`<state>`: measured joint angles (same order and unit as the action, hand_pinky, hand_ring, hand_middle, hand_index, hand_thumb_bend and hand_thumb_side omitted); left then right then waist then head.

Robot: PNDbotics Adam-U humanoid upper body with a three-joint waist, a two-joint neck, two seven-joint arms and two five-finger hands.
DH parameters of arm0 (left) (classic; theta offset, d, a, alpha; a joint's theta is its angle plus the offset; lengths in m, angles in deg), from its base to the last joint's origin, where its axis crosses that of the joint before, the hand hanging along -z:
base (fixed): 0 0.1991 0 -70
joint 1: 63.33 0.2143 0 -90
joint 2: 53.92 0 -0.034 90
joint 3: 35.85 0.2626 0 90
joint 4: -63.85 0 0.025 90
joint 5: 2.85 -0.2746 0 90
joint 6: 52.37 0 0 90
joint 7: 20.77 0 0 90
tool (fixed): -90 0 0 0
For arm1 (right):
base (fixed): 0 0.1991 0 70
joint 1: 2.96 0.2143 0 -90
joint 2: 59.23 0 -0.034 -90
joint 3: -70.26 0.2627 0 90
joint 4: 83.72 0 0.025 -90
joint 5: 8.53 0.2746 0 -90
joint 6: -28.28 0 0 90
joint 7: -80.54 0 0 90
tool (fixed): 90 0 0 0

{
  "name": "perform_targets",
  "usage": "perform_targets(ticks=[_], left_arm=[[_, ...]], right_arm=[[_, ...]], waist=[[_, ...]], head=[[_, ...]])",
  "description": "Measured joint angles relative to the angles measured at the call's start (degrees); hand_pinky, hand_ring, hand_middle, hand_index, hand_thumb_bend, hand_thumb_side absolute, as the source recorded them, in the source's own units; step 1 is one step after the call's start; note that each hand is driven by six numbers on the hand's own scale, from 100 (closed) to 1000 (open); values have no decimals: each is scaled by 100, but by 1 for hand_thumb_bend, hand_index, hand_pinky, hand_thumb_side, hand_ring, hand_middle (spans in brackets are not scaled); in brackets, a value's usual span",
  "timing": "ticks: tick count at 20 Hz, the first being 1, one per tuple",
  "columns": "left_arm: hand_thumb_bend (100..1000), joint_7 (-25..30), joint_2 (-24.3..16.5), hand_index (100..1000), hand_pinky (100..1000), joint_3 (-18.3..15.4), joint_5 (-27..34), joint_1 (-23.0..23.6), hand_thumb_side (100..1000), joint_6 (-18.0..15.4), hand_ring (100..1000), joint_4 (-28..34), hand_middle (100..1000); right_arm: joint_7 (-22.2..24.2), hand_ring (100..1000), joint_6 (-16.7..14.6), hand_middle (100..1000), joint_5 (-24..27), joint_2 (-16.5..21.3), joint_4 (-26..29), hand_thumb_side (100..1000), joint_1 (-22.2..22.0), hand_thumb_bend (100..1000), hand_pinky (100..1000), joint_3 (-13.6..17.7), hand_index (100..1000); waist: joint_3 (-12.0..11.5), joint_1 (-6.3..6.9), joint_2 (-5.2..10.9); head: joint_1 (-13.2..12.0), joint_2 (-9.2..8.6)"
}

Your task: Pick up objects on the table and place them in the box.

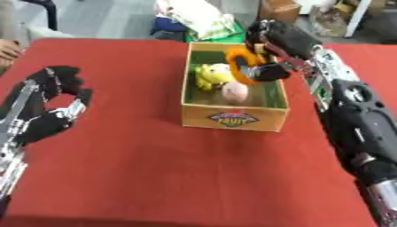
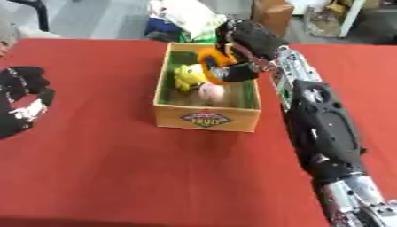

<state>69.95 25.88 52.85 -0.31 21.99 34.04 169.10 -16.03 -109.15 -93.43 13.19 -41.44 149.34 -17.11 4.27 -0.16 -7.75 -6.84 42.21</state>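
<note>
Hovering over the open cardboard fruit box [image 1: 232,119], the right hand [image 1: 273,41] pinches an orange ring-shaped toy [image 1: 240,62], apparently needing only release.

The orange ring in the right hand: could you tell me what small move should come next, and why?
Probably open the right hand and let the orange ring drop. The ring is already held over the inside of the box, above the yellow toy and the pink one, so no further carrying seems needed. The left hand rests idle at the left.
</note>
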Motion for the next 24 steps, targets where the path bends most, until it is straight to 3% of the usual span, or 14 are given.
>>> perform_targets(ticks=[2,5,7,10,13,16,17,20,24], left_arm=[[333,2,3,767,689,0,-4,2,306,2,595,-25,581],[333,-1,27,768,689,-1,-7,9,305,5,596,-36,583],[330,-19,45,768,689,-11,-9,20,293,6,599,-54,588],[319,-126,45,767,686,-84,-10,83,258,-4,604,-65,596],[317,-353,44,767,686,-226,-10,196,254,-24,604,-62,597],[317,-486,44,767,686,-277,-10,225,254,-32,604,-57,597],[328,-510,44,764,673,-287,-11,237,191,-24,604,-58,599],[309,-658,44,763,668,-488,-125,502,189,85,602,-212,597],[283,-966,163,758,659,-987,-404,1044,182,278,597,-508,592]], right_arm=[[65,766,-57,910,-64,0,0,710,-38,370,722,-9,948],[68,745,-94,903,-38,24,20,702,-108,346,693,-13,923],[-7,715,-118,844,146,88,73,678,-145,278,662,-11,863],[-196,674,-118,795,585,359,218,569,-182,155,625,-10,815],[-370,670,-11,791,1142,817,348,560,-191,149,622,20,811],[-367,670,57,791,1526,1036,434,560,-213,149,622,17,811],[-352,595,76,709,1608,1053,440,370,-220,100,542,17,730],[-425,571,216,682,1844,1216,340,335,-477,100,511,173,716],[-709,530,522,629,2180,1740,-128,285,-1029,100,455,665,687]], waist=[[7,-12,0],[41,-31,1],[50,-30,5],[74,-30,36],[111,-35,69],[113,-35,72],[127,-40,79],[374,-91,216],[378,-71,324]], head=[[-6,0],[-12,0],[-15,0],[-48,0],[-87,0],[-106,0],[-121,0],[-259,11],[-304,51]])
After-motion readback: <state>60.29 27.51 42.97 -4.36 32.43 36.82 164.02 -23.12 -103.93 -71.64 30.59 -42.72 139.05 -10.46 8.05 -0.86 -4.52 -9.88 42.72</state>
